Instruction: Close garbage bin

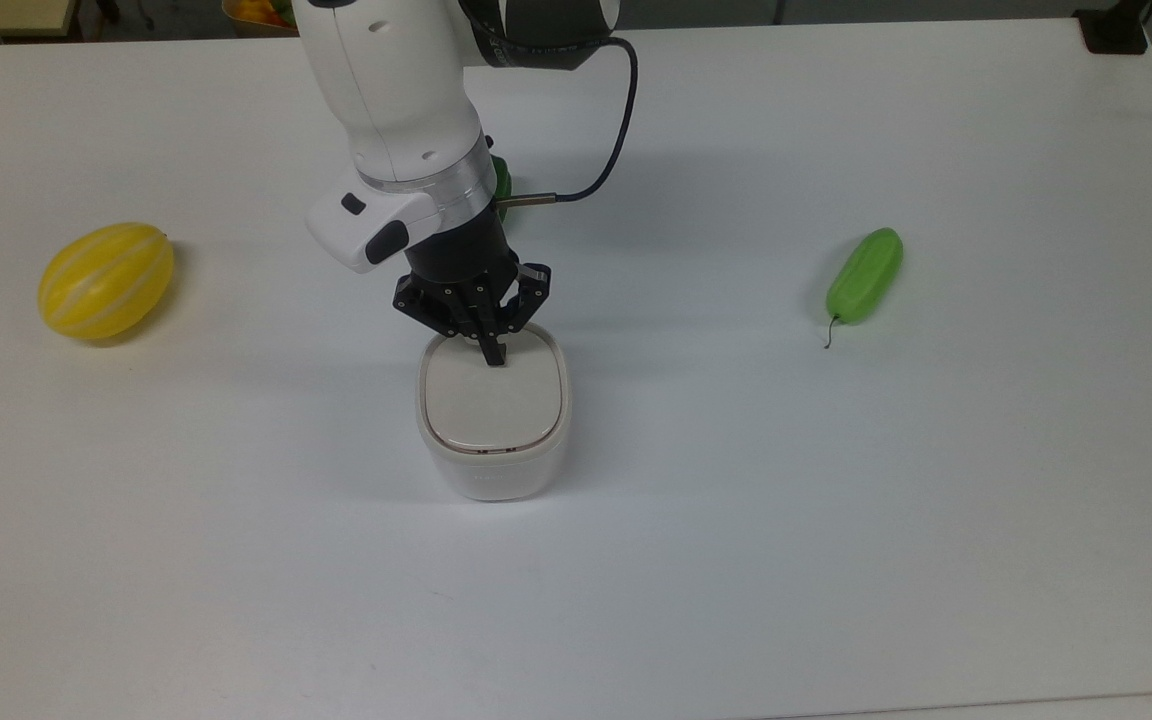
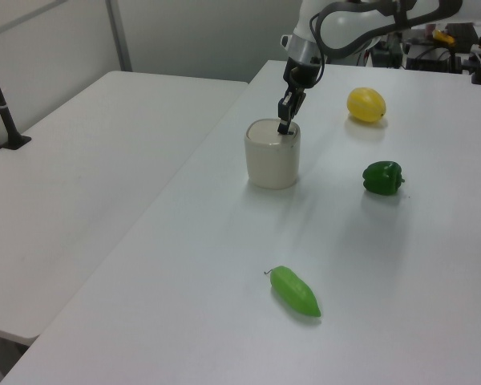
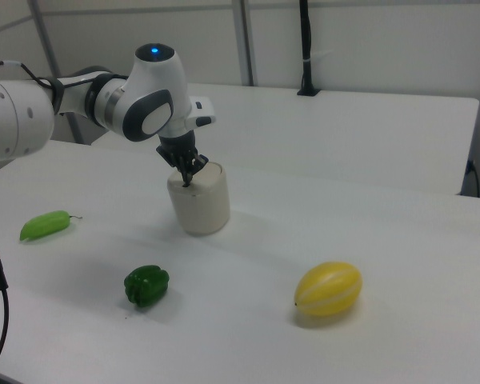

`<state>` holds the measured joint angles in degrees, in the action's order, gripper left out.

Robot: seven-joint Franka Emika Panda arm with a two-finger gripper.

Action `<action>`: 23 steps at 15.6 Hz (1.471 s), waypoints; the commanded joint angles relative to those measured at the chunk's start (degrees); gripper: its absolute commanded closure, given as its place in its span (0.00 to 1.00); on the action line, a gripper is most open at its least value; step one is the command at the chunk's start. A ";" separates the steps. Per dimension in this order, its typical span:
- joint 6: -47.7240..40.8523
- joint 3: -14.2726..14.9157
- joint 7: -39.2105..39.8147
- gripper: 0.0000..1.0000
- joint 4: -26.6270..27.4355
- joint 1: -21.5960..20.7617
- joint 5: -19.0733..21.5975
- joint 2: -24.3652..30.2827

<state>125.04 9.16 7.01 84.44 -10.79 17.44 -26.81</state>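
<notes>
I see the small off-white rounded-square plastic garbage bin (image 1: 493, 420) mid-counter, its beige lid lying flat. My black two-finger tool (image 1: 492, 356) presses its pinched-together tips, gripping nothing, on the lid's twelve o'clock edge in the top view. A striped yellow melon (image 1: 106, 280) sits at nine o'clock, a smooth green cucumber-shaped vegetable (image 1: 865, 273) at three.

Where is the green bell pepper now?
In the right view, the green bell pepper lies toward the table's near edge, in front of the garbage bin and left of the yellow melon.
</notes>
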 commanded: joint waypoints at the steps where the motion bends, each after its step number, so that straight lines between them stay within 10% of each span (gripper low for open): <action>1: -1.11 0.51 0.73 1.00 0.37 -0.55 -1.27 -1.32; 10: -12.52 2.00 0.55 0.98 0.63 -0.02 -3.46 7.47; 15: -27.55 2.18 -3.03 0.86 0.81 -0.20 -12.59 12.91; 18: -36.69 2.18 -5.95 0.52 3.00 -0.63 -15.93 17.13; 20: -37.24 2.18 -6.04 0.00 4.58 -0.20 -16.38 19.60; 23: -37.85 2.27 -6.13 0.00 4.41 2.52 -16.30 21.62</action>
<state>87.86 11.15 1.95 85.75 -10.31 1.75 -9.38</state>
